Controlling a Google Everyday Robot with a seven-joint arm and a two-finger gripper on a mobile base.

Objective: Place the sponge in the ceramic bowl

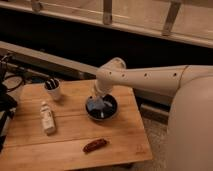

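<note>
A dark ceramic bowl (101, 109) sits near the middle of the wooden table (70, 135). A pale blue sponge (95, 104) lies inside the bowl on its left side. My gripper (97, 97) comes down from the white arm (145, 80) right over the bowl's far left rim, touching or just above the sponge.
A white cup (53, 90) with dark utensils stands at the table's back left. A white bottle (47, 118) lies on the left. A reddish-brown snack (95, 145) rests near the front edge. Dark equipment and cables are at far left.
</note>
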